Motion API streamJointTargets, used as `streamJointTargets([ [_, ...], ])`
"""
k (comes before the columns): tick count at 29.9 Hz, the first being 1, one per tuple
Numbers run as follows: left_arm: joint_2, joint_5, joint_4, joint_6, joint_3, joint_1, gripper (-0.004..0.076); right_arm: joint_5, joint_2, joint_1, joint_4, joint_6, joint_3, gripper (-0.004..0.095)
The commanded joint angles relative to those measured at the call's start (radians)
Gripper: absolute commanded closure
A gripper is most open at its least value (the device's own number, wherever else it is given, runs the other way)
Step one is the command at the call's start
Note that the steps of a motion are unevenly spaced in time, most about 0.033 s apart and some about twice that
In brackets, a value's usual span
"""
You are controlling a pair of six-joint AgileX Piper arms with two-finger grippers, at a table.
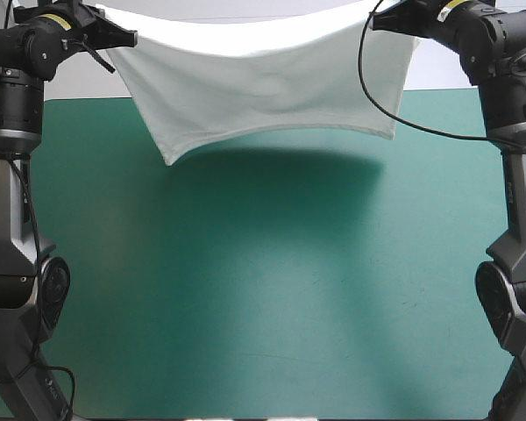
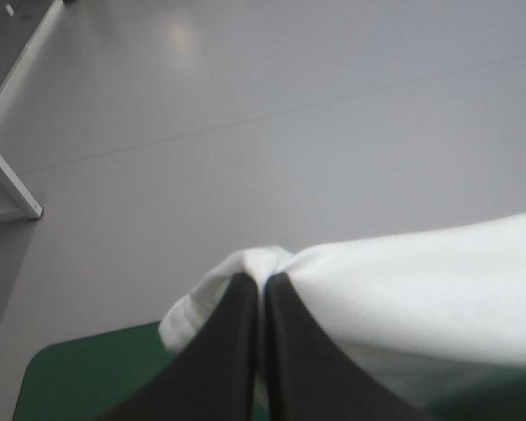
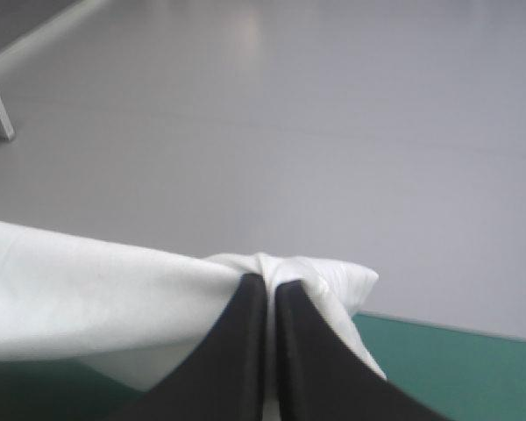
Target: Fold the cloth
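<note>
Teal-green cover point(image 1: 245, 333) runs over the whole table, and a broad dark shadow point(image 1: 280, 171) lies across its far half. Above that shadow the T-shirt point(image 1: 263, 88) is up in the air, stretched out as a white sheet between the two raised arms.

The left gripper point(image 1: 123, 37) holds one top corner. From its wrist, the two black fingers are pressed together into a single pointed arch. A small knot of white fabric is pinched at their tips, a little fold spills over just beyond, and the rest of the cloth runs off sideways toward the other arm.

The right gripper point(image 1: 381, 19) has the opposite top corner in the same way: fingers all but closed, a bunched tuft of cloth clamped between the tips, and the sheet leading away to its side.

Between the grippers the top edge sags a little. Below them the cloth hangs down. Its bottom edge arches upward in the middle and drops to a corner on each side, and the corner below the left gripper hangs lower and ends in a point. The hem looks to hang free of the cover, with green showing beneath each gripper.
</note>
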Motion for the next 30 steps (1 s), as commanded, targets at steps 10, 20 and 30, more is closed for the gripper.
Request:
streamJointTargets([
  [10, 0.095, 0.351, -0.044, -0.02, 0.096, -0.002, 0.0732, 0.343, -0.009, -0.004, -0.03, 0.012, 0.309, 0.0927],
  [20, -0.187, 0.324, -0.041, -0.009, 0.804, -0.004, 0.0732, 0.173, -0.33, -0.004, 0.019, 0.028, 0.971, 0.0927],
  [30, -0.512, 0.349, -0.045, -0.011, 1.211, -0.004, 0.0732, 0.342, -0.529, -0.004, 0.079, -0.003, 1.28, 0.0927],
])
